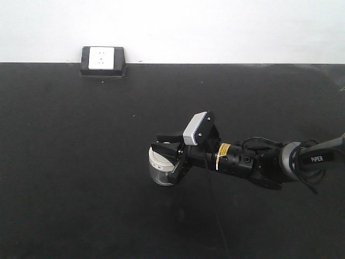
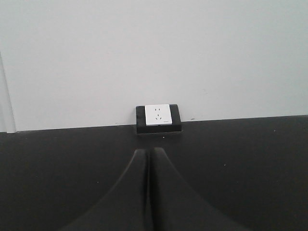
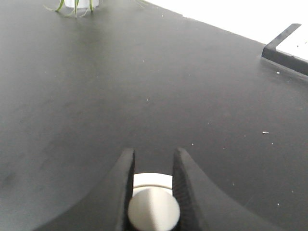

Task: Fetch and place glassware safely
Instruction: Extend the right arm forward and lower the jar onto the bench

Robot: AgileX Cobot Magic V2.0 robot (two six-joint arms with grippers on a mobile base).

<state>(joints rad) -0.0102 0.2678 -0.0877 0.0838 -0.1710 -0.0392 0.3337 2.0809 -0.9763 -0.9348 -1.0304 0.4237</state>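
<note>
Black matte tabletop (image 1: 81, 178) fills most of the front view, running back to a white wall (image 1: 215, 27). Left of centre at the back of the table, against the wall, sits a white socket plate in a black housing (image 1: 103, 61); the left wrist view sees the same socket (image 2: 158, 115) straight ahead.

Right of centre, the right arm (image 1: 253, 161) reaches in from the right side, lying low over the table, with a white-cased camera (image 1: 196, 129) on its wrist. The right gripper (image 1: 171, 160) is at the glass jar (image 1: 159, 174), which stands upright on the tabletop with its cream-white lid (image 1: 158, 158) on. In the right wrist view the two dark fingers (image 3: 126, 178) stand a narrow way apart with the round knob (image 3: 153, 211) of the lid between them, their inner faces right against it, and a strip of the lid's top (image 3: 152, 180) shows beyond.

The left gripper (image 2: 149, 192) appears only in its own wrist view, fingers pressed together with just a thin seam between them and nothing in their grasp.

At the far left corner of the right wrist view, green leaf tips (image 3: 67, 8) hang from a white pot.
</note>
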